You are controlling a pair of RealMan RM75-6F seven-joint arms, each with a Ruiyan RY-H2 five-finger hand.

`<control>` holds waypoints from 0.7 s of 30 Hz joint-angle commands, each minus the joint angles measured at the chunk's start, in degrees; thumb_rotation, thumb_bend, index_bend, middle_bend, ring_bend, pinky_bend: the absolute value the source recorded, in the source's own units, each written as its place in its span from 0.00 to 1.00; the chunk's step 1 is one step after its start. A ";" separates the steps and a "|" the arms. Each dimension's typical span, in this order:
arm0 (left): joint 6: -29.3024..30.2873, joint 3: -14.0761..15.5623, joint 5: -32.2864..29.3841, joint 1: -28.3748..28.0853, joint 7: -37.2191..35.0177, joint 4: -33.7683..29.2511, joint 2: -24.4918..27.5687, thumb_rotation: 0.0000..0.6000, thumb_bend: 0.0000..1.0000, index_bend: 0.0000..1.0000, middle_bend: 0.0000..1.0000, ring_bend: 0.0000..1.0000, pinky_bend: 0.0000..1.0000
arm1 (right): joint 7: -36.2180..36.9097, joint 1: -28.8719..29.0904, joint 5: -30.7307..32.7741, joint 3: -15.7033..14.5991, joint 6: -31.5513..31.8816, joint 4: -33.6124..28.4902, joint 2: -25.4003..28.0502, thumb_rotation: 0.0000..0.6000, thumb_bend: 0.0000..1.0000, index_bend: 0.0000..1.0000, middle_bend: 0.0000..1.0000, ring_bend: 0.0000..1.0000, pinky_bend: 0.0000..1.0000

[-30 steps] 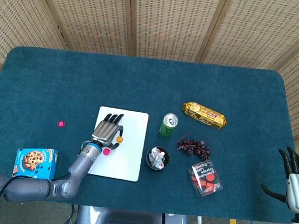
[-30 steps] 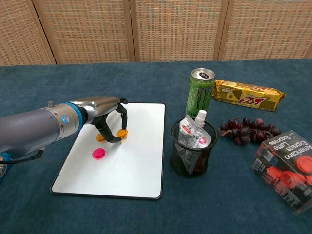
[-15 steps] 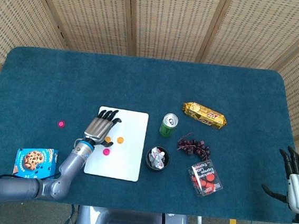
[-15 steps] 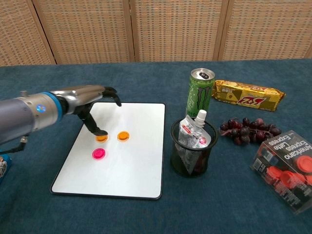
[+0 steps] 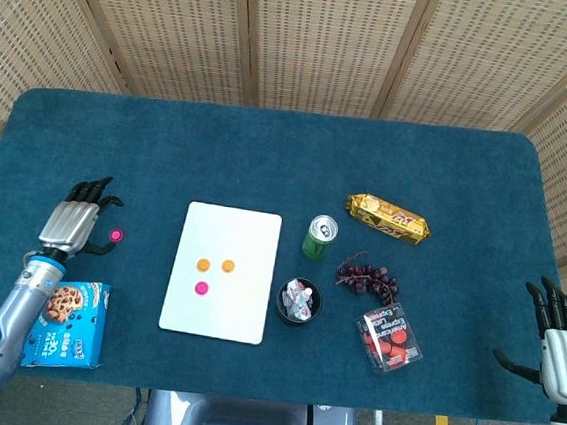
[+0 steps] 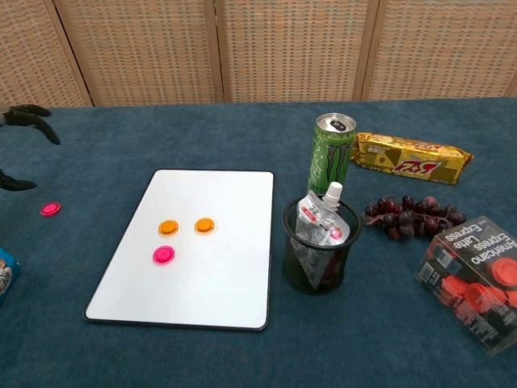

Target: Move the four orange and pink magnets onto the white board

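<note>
Pink, your last loose magnet (image 5: 115,236) lies on the cloth left of the white board (image 5: 245,299) — three magnets (image 5: 212,272) sit there already. Your left hand (image 5: 74,224) hovers beside it, fingers spread, empty; your right hand (image 5: 559,335) rests open.

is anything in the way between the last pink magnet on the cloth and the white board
Nothing visible. The pink magnet lies on bare blue cloth left of the white board, with only open cloth between them. The left hand hovers beside the magnet.

Bright, even light; sharp focus
</note>
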 commanded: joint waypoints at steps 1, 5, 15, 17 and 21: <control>-3.26 1.45 2.78 3.29 -7.76 8.43 0.16 1.00 0.26 0.28 0.00 0.00 0.00 | -0.27 0.01 -0.11 -0.01 0.12 -0.04 -0.04 1.00 0.08 0.00 0.00 0.00 0.00; -5.69 1.52 4.32 3.93 -11.39 13.74 -1.71 1.00 0.27 0.31 0.00 0.00 0.00 | -0.25 0.01 0.02 0.01 0.05 -0.03 -0.05 1.00 0.08 0.00 0.00 0.00 0.00; -8.72 -0.11 5.92 2.71 -10.76 18.20 -5.76 1.00 0.29 0.36 0.00 0.00 0.00 | -0.20 0.07 0.22 0.02 -0.20 -0.07 0.01 1.00 0.08 0.00 0.00 0.00 0.00; -9.70 -0.73 5.18 2.09 -9.45 18.42 -6.65 1.00 0.29 0.36 0.00 0.00 0.00 | -0.19 0.07 0.24 0.02 -0.21 -0.08 0.02 1.00 0.08 0.00 0.00 0.00 0.00; -11.51 -1.83 3.30 0.88 -6.68 19.06 -8.06 1.00 0.28 0.36 0.00 0.00 0.00 | -0.18 0.06 0.24 0.02 -0.20 0.00 -0.02 1.00 0.08 0.00 0.00 0.00 0.00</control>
